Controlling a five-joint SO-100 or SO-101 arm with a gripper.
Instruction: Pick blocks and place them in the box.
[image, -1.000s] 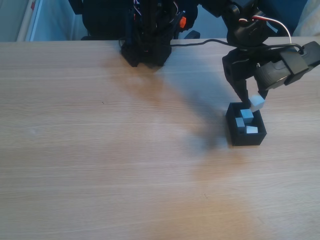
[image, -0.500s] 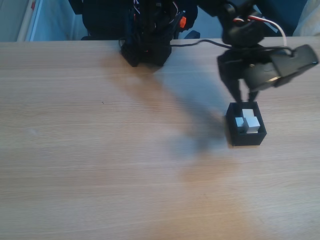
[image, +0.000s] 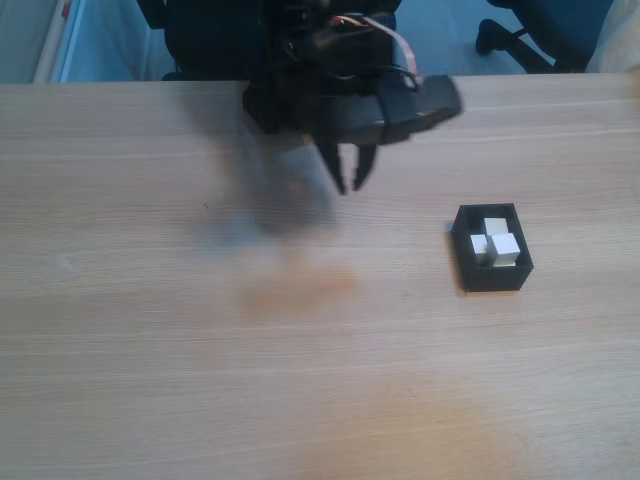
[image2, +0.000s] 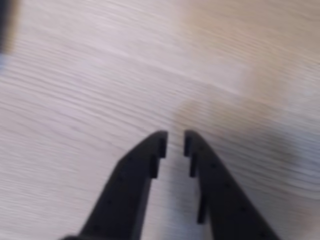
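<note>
Hanging above bare table (image: 150, 330), well apart from the box (image: 467, 262), the gripper (image: 350, 186) grasps nothing: the wrist view shows its two black fingertips (image2: 159, 142) nearly together with only a narrow slit between them and just wood grain beneath. The blocks (image: 497, 243) sit piled inside the box, toward its far and right side in the fixed view; I make out about three white faces and cannot count them surely. No loose block lies on the table, so the job looks finished or close to it. Any further pass would call for jaws spread wider than a cube and a straight descent over one. The blocks are plain white cubes with crisp edges; the box is matte black, thin-walled and rectangular; the table is pale wood laminate with fine straight grain.
</note>
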